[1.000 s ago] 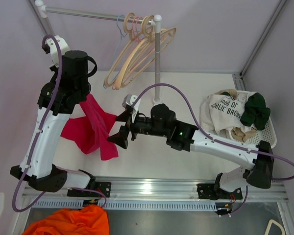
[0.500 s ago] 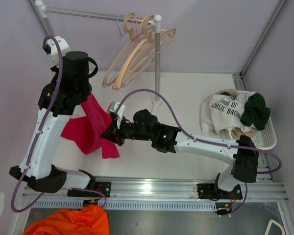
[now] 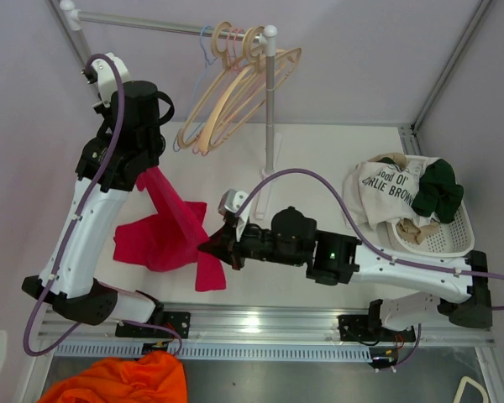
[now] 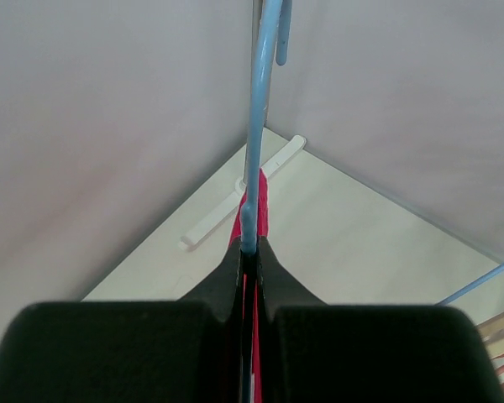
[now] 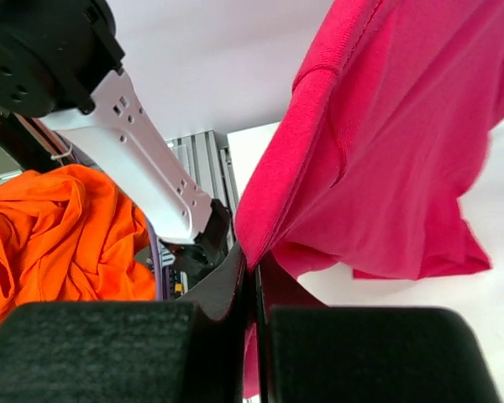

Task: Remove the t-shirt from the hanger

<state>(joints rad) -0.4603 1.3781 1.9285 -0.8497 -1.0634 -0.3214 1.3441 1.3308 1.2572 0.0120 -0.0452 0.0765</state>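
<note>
Ideally, the right jaws, clenched on the lower edge of the t-shirt (image 3: 166, 239), should pull steadily away; the left jaws, clamped on the blue hanger (image 4: 259, 109) above the surface (image 3: 319, 164), should hold firm.

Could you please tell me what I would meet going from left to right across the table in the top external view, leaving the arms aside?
pink t-shirt → rack's upright pole → white basket heaped with clothes. The wooden hangers and the orange cloth are left out, since they overlap these sideways.
</note>
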